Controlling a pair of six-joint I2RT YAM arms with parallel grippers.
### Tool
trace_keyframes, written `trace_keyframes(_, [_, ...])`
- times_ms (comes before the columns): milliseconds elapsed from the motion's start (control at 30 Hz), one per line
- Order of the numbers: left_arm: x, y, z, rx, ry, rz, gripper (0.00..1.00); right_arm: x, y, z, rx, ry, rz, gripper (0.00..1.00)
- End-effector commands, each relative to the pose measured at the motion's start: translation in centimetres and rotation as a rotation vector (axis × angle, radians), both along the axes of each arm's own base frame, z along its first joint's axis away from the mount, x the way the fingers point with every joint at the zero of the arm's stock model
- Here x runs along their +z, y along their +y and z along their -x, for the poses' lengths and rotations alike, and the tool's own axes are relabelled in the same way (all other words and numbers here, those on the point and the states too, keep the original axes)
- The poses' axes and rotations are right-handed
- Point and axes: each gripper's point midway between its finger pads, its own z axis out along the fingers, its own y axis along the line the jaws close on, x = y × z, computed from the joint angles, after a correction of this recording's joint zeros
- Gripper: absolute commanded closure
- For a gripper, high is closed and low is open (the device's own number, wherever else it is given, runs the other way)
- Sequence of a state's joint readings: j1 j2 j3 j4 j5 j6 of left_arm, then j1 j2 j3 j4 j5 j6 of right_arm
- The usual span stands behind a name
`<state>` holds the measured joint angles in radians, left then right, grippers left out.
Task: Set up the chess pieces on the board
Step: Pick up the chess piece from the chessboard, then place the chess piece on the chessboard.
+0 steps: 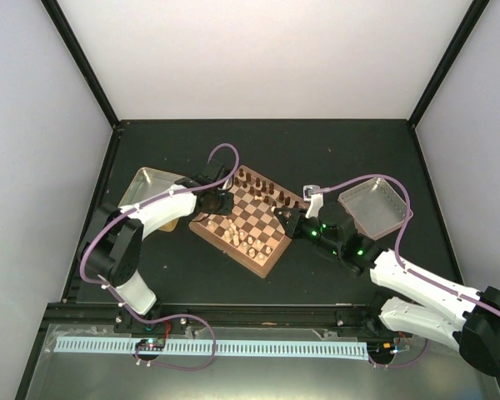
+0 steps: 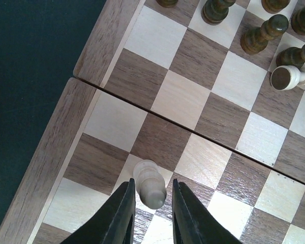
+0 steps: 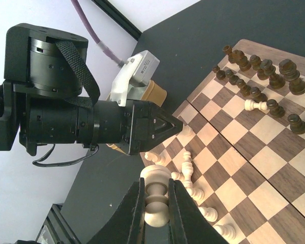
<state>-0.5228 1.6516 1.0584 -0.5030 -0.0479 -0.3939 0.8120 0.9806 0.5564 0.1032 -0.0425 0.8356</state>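
table: flat black tabletop (image 1: 333,150) | left side: rectangular silvery metal tray (image 1: 142,185) | right side: second rectangular metal tray (image 1: 373,204), tilted | surround: plain white walls (image 1: 258,58), black frame posts (image 1: 79,58) | near edge: pale blue slotted strip (image 1: 233,346)

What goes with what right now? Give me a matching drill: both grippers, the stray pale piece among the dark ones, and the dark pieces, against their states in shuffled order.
Things:
1. left gripper
2. right gripper
3. pale piece among the dark ones
4. dark pieces

States:
A. lying on its side
B. standing in rows along one side of the chessboard
C. shut on a pale chess piece
D. fingers either side of a pale pawn near the rim

Pairs: 1-D, 2-C, 3-A, 4-B
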Motion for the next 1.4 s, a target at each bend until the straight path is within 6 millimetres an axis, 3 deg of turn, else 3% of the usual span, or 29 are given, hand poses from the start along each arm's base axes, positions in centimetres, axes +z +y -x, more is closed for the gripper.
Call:
trace_keyframes(0, [0.9,-0.9,-1.4,-0.028,-0.035,0.024,0.79,-0.1,-0.4,-0.2,-0.017,-0.009,0.008,0.91])
trace_keyframes(200, [0.7,-0.5,-1.3,-0.031,-0.050,0.007,0.95,0.1,-0.7,-0.2,-0.027,-0.019,0.016,0.92])
trace_keyframes(367, [2.5,-0.2,-0.1,-0.046,-0.068,0.024,0.96,0.3,-0.8,-0.2,-0.031,-0.027,0.018,0.92])
trace_keyframes(633, [4.1,0.1,4.1,-0.082,-0.031,0.052,0.96,-0.1,-0.3,-0.4,-0.019,-0.016,0.017,0.92])
trace_keyframes(800, [3.1,0.3,7.4,-0.121,0.002,0.028,0.95,-0.2,-0.1,-0.4,-0.015,-0.009,0.019,0.92])
trace_keyframes(933, [2.0,1.0,8.9,-0.130,0.018,0.002,0.95,-0.5,-0.1,-0.5,-0.016,-0.004,0.025,0.92])
trace_keyframes(1100, [1.5,0.6,9.3,-0.155,0.020,0.015,0.94,-0.6,0.2,-0.6,-0.009,0.004,0.023,0.92])
trace_keyframes(1367, [0.0,1.0,8.1,-0.129,0.021,-0.044,0.94,-0.4,0.3,-0.6,-0.007,0.004,0.026,0.92])
